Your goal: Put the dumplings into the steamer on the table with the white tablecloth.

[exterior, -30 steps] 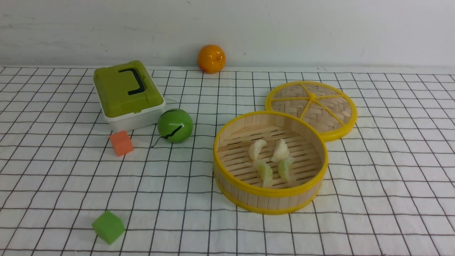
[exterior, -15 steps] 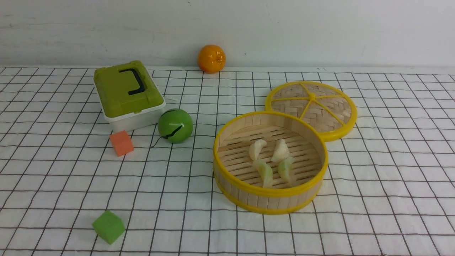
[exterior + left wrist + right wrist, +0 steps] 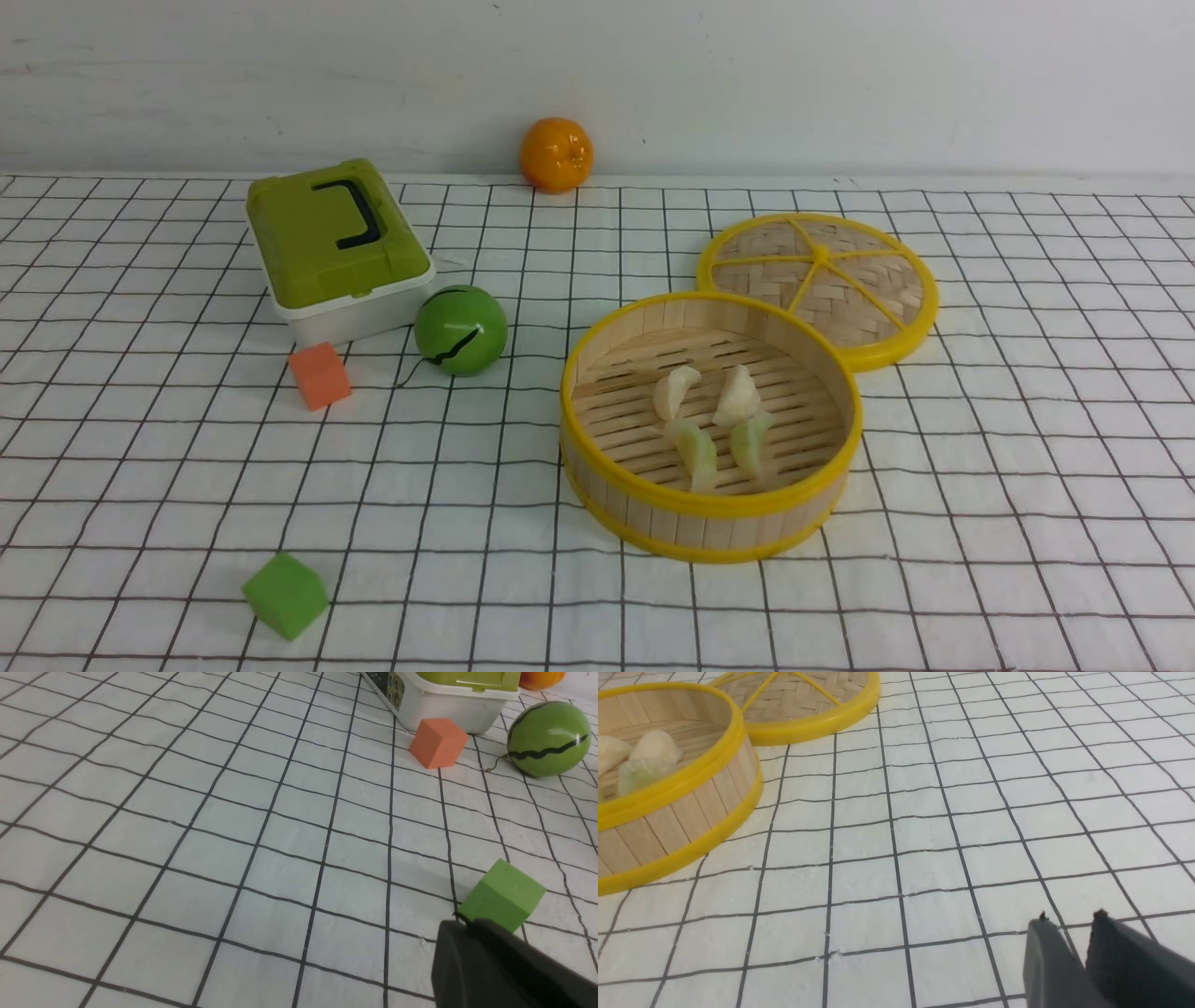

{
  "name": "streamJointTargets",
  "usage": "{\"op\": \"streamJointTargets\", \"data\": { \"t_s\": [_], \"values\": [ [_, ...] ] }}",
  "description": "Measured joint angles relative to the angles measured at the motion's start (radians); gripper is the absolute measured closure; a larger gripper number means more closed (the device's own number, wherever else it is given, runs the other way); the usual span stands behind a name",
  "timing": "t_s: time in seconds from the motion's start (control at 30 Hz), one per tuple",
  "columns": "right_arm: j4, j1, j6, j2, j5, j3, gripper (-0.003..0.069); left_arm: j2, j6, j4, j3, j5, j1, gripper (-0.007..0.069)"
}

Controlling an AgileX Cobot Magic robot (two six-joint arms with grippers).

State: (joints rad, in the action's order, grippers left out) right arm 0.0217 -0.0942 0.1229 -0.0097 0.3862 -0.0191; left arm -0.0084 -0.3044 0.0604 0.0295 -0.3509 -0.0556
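The steamer (image 3: 709,509) stands right of centre on the white tablecloth (image 3: 1027,485) that covers the table. On its slatted floor lie the dumplings: two creamy white ones (image 3: 674,390) (image 3: 737,396) behind two pale green ones (image 3: 695,453) (image 3: 750,443). Neither arm shows in the front view. In the left wrist view my left gripper (image 3: 460,921) is shut and empty, just short of a green cube (image 3: 502,893). My right gripper (image 3: 1071,917) hovers over bare cloth, slightly open with nothing between its fingers, well away from the steamer (image 3: 691,807).
The flat woven lid (image 3: 822,285) lies behind the steamer, touching it. A green-lidded white box (image 3: 331,245), a watermelon ball (image 3: 460,329) and an orange cube (image 3: 318,374) sit at left. A green cube (image 3: 285,594) lies front left. An orange (image 3: 555,154) rests by the back wall.
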Motion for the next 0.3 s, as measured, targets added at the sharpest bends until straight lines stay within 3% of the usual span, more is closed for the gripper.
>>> {"op": "streamJointTargets", "data": {
  "t_s": [0.3],
  "values": [
    [0.000, 0.000, 0.000, 0.000, 0.000, 0.000, 0.0509, 0.000, 0.000, 0.000, 0.000, 0.000, 0.000, 0.0625]
  ]
}}
